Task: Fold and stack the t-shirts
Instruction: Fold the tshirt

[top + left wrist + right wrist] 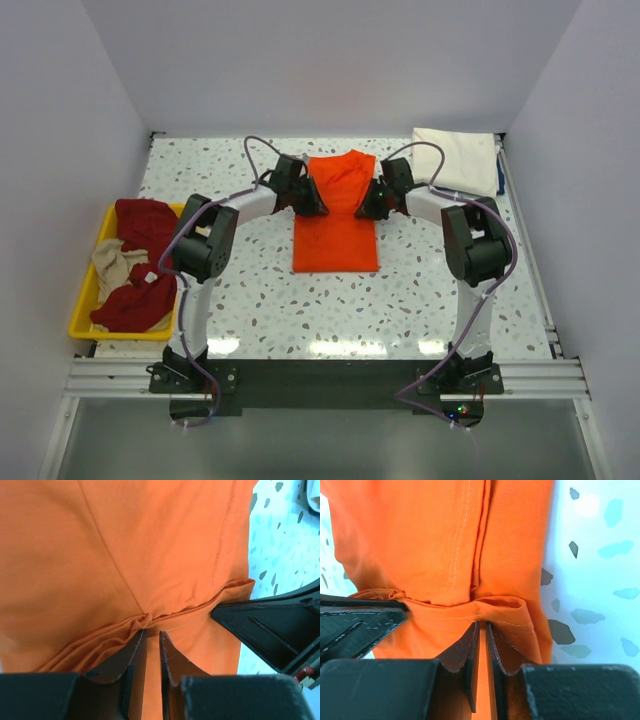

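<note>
Since the speckled table [250, 300] carried a yellow tray [85, 320] of dark red t-shirts [145, 220] at its left edge and a folded cream-white t-shirt [455, 160] at its far right corner, we treated the orange t-shirt [336, 235] at the centre as the item in work. It lay as a long strip between the arms. We judged it to be light, soft cloth that would sag and slip, so it was best taken at matching points on both side edges. Both arms reached forward and bent inward, wrists facing across the strip. The left gripper [151, 634] stood slightly open at the t-shirt, and the right gripper [482, 625] stood clenched on a bunched fold of orange cloth.
</note>
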Motion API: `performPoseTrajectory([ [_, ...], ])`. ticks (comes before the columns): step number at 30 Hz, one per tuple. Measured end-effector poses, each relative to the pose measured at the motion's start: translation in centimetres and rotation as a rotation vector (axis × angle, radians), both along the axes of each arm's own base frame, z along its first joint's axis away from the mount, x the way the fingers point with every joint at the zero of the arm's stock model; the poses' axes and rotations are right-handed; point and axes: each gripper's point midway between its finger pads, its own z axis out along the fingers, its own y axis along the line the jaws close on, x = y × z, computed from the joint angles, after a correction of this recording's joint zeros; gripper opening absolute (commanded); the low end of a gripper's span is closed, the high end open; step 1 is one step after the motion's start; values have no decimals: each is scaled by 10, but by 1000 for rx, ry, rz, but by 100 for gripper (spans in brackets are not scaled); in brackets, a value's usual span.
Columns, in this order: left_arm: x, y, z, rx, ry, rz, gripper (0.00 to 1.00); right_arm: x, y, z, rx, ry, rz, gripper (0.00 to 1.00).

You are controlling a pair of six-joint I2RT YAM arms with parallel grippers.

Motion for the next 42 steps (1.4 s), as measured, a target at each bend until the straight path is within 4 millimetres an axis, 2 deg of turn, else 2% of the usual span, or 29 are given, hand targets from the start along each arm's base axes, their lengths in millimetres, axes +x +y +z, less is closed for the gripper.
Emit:
performPoseTrajectory([
  [11,3,41,16,-8,-29,49,24,-2,2,1,16,7,9,15],
  [25,5,59,2,2,-4,82,24,5,-11,4,69,19,-25,15],
  [32,14,71,4,7,-14,110,33,5,-14,4,99,29,-25,15],
  [36,22,81,14,25,-48,130,33,4,-14,4,116,38,-25,15],
  [38,23,84,26,28,-74,142,33,6,-15,5,127,35,-30,15],
  [42,9,90,53,15,-122,153,29,6,-20,3,147,41,-42,15],
])
